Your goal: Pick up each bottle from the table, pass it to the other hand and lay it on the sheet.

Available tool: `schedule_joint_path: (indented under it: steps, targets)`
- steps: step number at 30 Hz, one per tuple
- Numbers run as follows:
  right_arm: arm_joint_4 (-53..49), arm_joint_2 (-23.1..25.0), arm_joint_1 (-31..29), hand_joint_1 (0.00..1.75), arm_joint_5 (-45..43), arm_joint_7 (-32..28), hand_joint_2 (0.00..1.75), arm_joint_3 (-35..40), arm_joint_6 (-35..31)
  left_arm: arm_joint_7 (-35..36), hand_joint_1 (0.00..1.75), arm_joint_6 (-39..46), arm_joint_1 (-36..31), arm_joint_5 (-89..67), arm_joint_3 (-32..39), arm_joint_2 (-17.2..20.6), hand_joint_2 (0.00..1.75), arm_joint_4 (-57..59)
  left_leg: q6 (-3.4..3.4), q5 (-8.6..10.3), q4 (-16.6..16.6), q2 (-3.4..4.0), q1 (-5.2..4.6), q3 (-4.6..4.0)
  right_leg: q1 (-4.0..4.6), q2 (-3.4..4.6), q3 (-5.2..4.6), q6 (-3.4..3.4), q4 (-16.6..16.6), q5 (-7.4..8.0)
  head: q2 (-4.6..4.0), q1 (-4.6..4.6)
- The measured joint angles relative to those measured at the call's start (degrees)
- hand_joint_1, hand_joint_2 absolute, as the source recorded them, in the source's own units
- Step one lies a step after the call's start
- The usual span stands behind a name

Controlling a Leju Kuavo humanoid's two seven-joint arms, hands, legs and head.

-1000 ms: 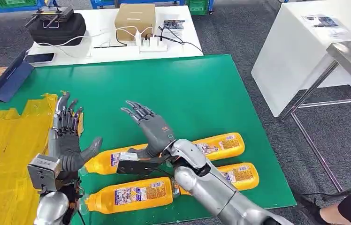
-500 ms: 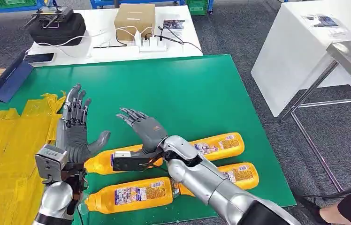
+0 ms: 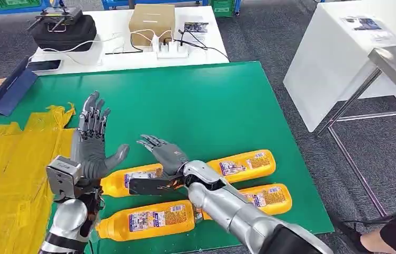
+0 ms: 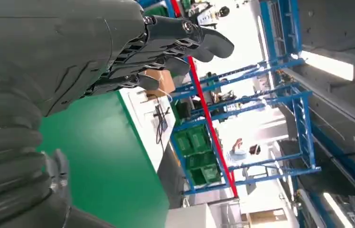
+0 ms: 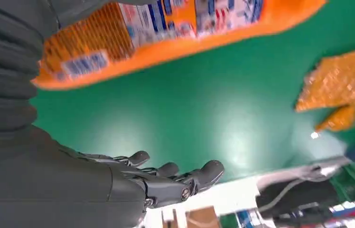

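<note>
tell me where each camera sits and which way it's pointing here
Head view: high on the body, looking forward and down at the green table, orange bottles and yellow sheet; both arms, left hand and right hand show.
Left wrist view: behind the left hand, facing along the table toward blue racks.
Right wrist view: behind the right hand, facing a bottle and the table.
Shared: table in all; cardboard box in head and left wrist views.

A cardboard box (image 3: 152, 21) and a white power strip (image 3: 172, 50) sit on the white bench (image 3: 116, 58) beyond the green one. A black case (image 3: 63, 29) lies near its other end. A blue folder (image 3: 11, 91) leans at the green bench's far corner.
</note>
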Motion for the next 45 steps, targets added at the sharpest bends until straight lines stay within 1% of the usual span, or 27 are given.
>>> schedule_joint_path:
  steps: [8, 14, 17, 23, 25, 29, 31, 32, 35, 38, 45]
  targets:
    - [3.61, 1.4, 0.01, 0.0, -0.81, -0.2, 1.75, -0.02, 1.18, -0.15, 0.0, -0.31, -1.17, 0.13, -1.01, -0.48, 1.75, 2.02, 0.0, 0.0, 0.0, 0.0, 0.0, -0.01, -0.01, 0.0, -0.01, 0.0, 0.0, 0.0, 0.0, 0.0]
    - [5.3, 1.79, 0.37, 0.0, -2.54, -3.56, 1.75, 0.0, 4.28, -0.55, 0.0, -0.66, -2.32, 1.31, -2.01, -0.79, 1.75, 3.72, 0.0, 0.0, 0.0, 0.0, 0.0, -0.02, 0.0, 0.0, -0.03, 0.0, 0.0, 0.0, 0.0, 0.0]
    - [6.32, 1.93, 0.5, 0.0, -2.43, -3.45, 1.75, 0.02, 4.92, -0.83, 0.0, -0.81, -2.94, 1.92, -2.52, -0.96, 1.75, 4.81, 0.0, 0.0, 0.0, 0.0, 0.0, -0.02, -0.01, 0.0, -0.02, 0.0, 0.0, 0.0, 0.0, 0.0]
    - [8.75, 2.01, -0.64, 0.0, 1.54, 2.26, 1.75, 1.94, 5.14, -1.22, 0.0, -0.98, -3.88, 2.43, -3.65, -1.48, 1.75, 6.86, 0.0, 0.0, 0.0, 0.01, 0.0, 0.05, -0.01, 0.0, 0.04, 0.0, -0.01, 0.0, 0.0, 0.0]
    - [9.71, 2.08, -1.29, 0.0, 3.38, 5.52, 1.75, 3.06, 5.57, -1.25, 0.0, -1.01, -4.13, 2.69, -3.89, -1.77, 1.75, 7.46, 0.0, 0.0, 0.0, 0.0, 0.0, 0.1, -0.01, -0.01, 0.08, 0.0, -0.01, 0.0, 0.0, 0.0]
    - [11.07, 2.21, -2.21, 0.0, 5.79, 8.2, 1.75, 4.79, 6.17, -1.29, 0.0, -1.07, -4.66, 2.97, -4.22, -2.03, 1.75, 8.38, 0.0, 0.0, 0.0, 0.01, 0.0, 0.18, -0.01, 0.0, 0.15, 0.0, -0.02, 0.0, 0.0, 0.02]
    - [11.7, 2.25, -2.79, 0.0, 8.16, 10.43, 1.75, 6.21, 6.69, -1.29, 0.0, -1.07, -4.84, 2.99, -4.37, -2.27, 1.75, 8.83, 0.0, 0.0, 0.0, 0.01, 0.0, 0.25, -0.01, 0.0, 0.21, 0.0, -0.02, 0.0, 0.0, 0.02]
    - [12.07, 2.39, -3.06, 0.03, 9.54, 11.95, 1.75, 7.1, 6.91, -1.29, 0.0, -1.07, -4.88, 3.02, -4.37, -2.4, 1.75, 9.05, 0.0, 0.0, 0.0, 0.02, 0.0, 0.3, -0.01, 0.0, 0.25, 0.0, -0.02, 0.0, 0.0, 0.02]
    - [12.72, 2.6, -3.67, 0.03, 12.34, 15.53, 1.75, 9.55, 6.97, -1.29, 0.0, -1.05, -4.96, 3.08, -4.37, -2.6, 1.75, 9.6, 0.0, 0.0, 0.0, 0.02, 0.0, 0.37, -0.01, 0.01, 0.31, 0.0, -0.02, 0.0, 0.0, 0.02]
    - [13.16, 2.87, -4.03, 0.03, 13.18, 16.87, 1.75, 10.62, 7.1, -1.29, 0.0, -1.07, -4.98, 3.08, -4.37, -2.84, 1.75, 10.08, 0.0, 0.0, 0.0, 0.03, 0.0, 0.44, -0.01, 0.02, 0.36, 0.0, -0.02, 0.0, 0.0, 0.02]
    - [13.75, 2.91, -4.37, 0.03, 13.29, 17.27, 1.75, 11.72, 7.1, -1.29, 0.0, -1.07, -4.99, 3.08, -4.37, -2.86, 1.75, 10.45, -0.01, -0.02, 0.0, 0.05, 0.0, 0.52, 0.0, 0.06, 0.4, -0.03, -0.02, 0.02, 0.0, 0.02]
